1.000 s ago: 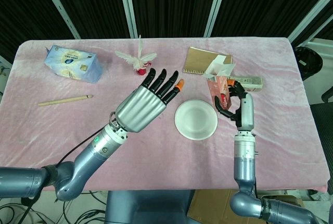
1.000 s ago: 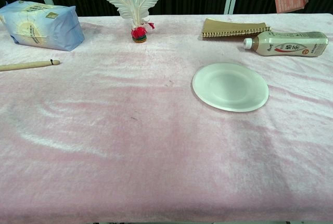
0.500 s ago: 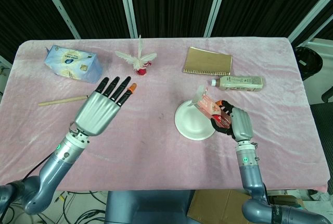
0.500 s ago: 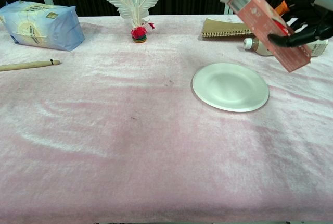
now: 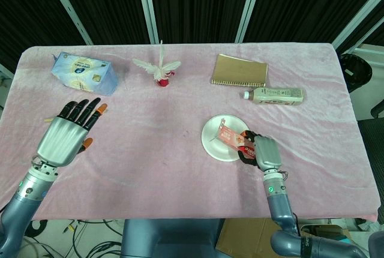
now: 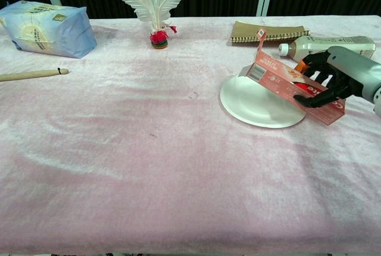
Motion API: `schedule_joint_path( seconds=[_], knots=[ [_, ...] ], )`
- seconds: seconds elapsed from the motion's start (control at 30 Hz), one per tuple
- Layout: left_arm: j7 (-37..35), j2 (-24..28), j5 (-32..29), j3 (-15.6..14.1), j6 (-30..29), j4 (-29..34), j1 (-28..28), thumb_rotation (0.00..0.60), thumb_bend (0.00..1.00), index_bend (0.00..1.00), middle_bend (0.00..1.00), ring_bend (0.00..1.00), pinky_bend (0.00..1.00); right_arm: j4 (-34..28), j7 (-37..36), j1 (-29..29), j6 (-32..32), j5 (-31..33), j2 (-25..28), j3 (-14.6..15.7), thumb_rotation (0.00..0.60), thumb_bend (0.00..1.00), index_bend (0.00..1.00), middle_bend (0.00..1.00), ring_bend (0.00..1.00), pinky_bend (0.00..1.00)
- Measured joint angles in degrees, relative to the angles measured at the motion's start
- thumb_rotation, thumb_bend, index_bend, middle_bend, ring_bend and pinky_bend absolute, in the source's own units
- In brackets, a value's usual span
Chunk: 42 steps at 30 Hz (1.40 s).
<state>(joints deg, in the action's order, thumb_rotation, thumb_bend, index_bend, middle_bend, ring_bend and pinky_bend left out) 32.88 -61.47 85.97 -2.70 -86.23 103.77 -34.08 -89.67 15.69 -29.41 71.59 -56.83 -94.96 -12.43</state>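
Down comes the right hand — a second ago it was held high over the far right part of the table with the red carton upright in its fingers, and now it sits low beside the white paper plate, fingers wrapped round the carton's near end. The carton lies tilted over, its open flap end reaching across the plate's right side; from the chest view the lower edge looks to be at or just above the plate's rim, though whether it truly touches I can't tell. So the carton has travelled from up in the air to the plate, gripped all the way, not let go.

Over on the other side, the left hand has pulled right back — it was stretched toward the middle of the table, near the plate, and now hovers by the left edge, fingers spread, holding nothing, above the wooden stick lying there.

Everything else stays put: the blue packet at the far left corner, the feather shuttlecock along the far edge, the notebook and the bottle lying on its side toward the far right. By the look of it, the placing onto the plate is nearly done, with only the release left
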Motion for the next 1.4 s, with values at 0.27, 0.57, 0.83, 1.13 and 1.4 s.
schedule_joint_path(
  seconds=[0.27,0.57,0.83,1.13,1.4],
  knots=[
    [-5.26,0.76,1.24,-0.69,-0.92,-3.27,4.32,0.600,0.03,0.11,0.10,0.14,0.23,1.85,4.81,-0.83,0.19,-0.67,-2.66,0.74,0.600,0.20,0.10,0.07,0.03,0.11],
    [-8.12,0.76,2.85,-1.04,-2.18,-2.91,9.24,0.600,0.03,0.09,0.07,0.10,0.19,-3.87,8.07,-0.49,1.43,-3.94,-0.22,2.00,0.600,0.19,0.00,0.00,0.00,0.09],
    [-9.78,0.65,4.87,-2.63,-4.01,-3.00,13.62,0.600,0.00,0.05,0.02,0.05,0.11,-10.82,8.91,2.43,3.88,-10.45,8.27,6.36,0.600,0.19,0.00,0.00,0.00,0.09],
    [-16.11,-0.04,6.03,-6.20,-7.60,-6.76,22.12,0.600,0.00,0.00,0.00,0.00,0.00,-15.27,5.14,12.19,11.98,-24.43,27.42,17.70,0.600,0.12,0.00,0.00,0.00,0.06],
    [-18.85,-2.48,7.23,-6.39,-9.15,-12.10,25.57,0.600,0.00,0.00,0.00,0.00,0.00,-8.75,-0.07,21.35,19.89,-30.04,34.34,22.87,0.600,0.12,0.00,0.00,0.00,0.06]
  ],
)
